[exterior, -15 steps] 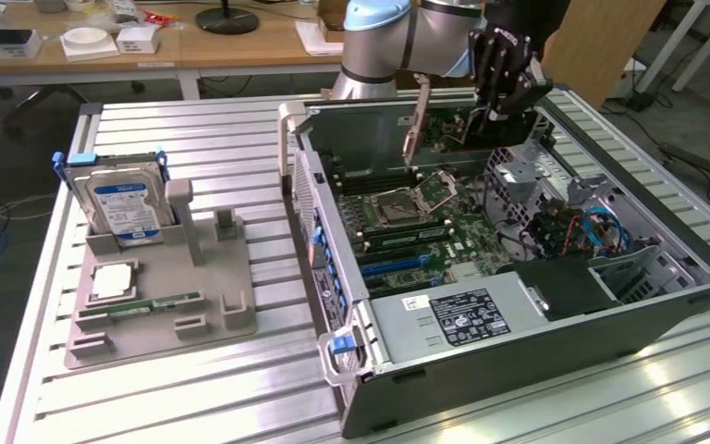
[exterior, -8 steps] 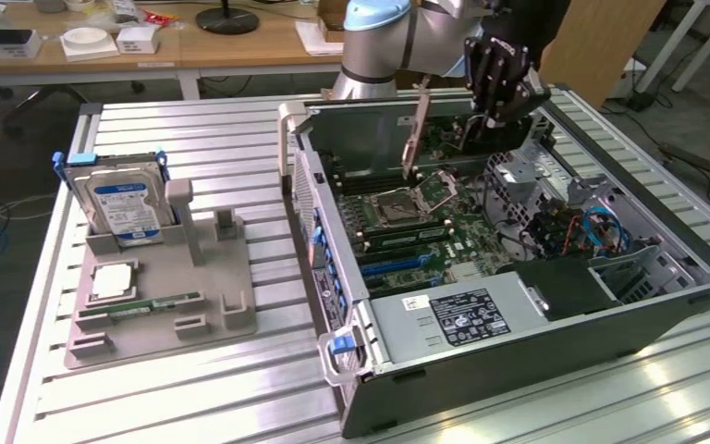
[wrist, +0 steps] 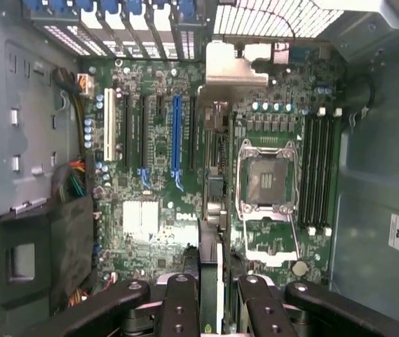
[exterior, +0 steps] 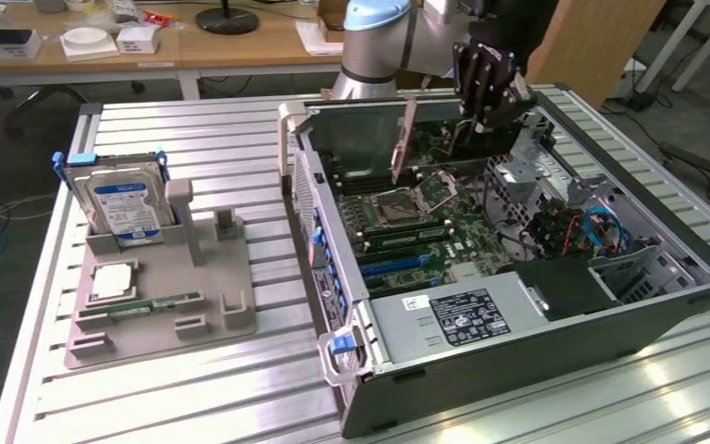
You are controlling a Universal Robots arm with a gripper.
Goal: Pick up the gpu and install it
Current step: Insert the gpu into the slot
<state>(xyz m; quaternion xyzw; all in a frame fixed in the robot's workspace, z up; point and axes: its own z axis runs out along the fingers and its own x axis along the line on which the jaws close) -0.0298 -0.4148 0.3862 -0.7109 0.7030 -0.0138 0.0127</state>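
- Evidently, the gpu (wrist: 212, 288) is clamped by the tool (exterior: 484, 120) at the exterior view's 1 o'clock.
- It is judged light, stiff and fragile, and is best gripped by its edges.

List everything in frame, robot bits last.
table: 1, silver ribbed, under everything
computer case: 1, black, open, exterior view's right
motherboard: 1, green, inside case
power supply: 1, grey, labelled, case's near end
fixture tray: 1, grey, exterior view's left
hard drive: 1, silver, blue-white label, upright in tray
processor chip: 1, silver, flat on tray
memory stick: 1, green, on tray
desk: 1, wood, behind table
gpu: 1, dark, edge-on between gripper fingers, over motherboard
gripper: 1, black, shut on gpu
arm: 1, silver-blue, behind case
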